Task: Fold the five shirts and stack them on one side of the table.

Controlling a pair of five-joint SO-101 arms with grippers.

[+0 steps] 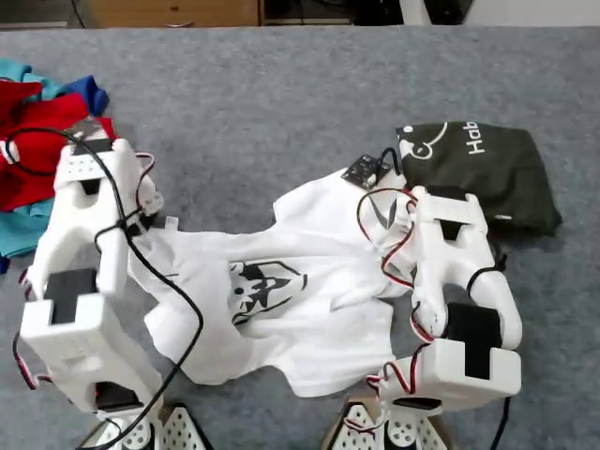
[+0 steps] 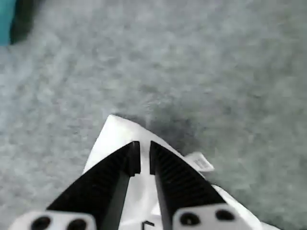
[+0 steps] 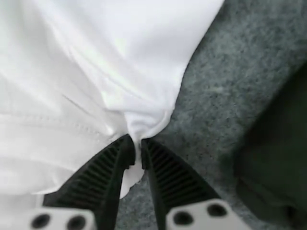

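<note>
Grey desk [image 1: 281, 84], open across the far middle. I see the white shirt [image 1: 309, 300] crumpled near centre, left tool [image 2: 144, 158] pinching its left corner, right tool [image 3: 136, 149] pinching its far right edge beside the folded green shirt [image 1: 497, 173]. A heap [image 1: 33, 155] of red, teal and blue shirts sits at the left edge.

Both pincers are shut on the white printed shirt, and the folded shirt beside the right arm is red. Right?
Not quite: the folded fabric shirt beside the right arm is dark green, as the high view shows. The left pincer and right pincer are indeed shut on the white fabric shirt with the black print.
</note>
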